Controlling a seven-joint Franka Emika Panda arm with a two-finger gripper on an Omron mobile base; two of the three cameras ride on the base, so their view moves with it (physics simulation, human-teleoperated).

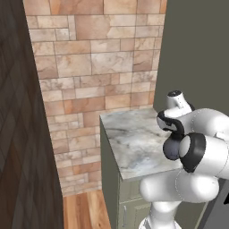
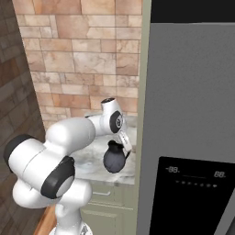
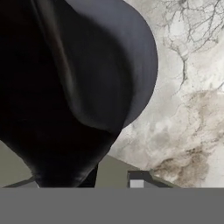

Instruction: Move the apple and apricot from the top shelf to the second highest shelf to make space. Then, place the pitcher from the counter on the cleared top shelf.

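Left base view: the pitcher hangs at the right edge of the tabletop, partly hidden by the arm. Right base view: the tool pinches its handle, apparently lifted for carrying; the closed fridge door stands just right. Hand view: the dark belly looms over marble, green panel at lower left

The grey-white marbled counter over sage-green cabinetry has the dark pitcher held above it, near its front edge.
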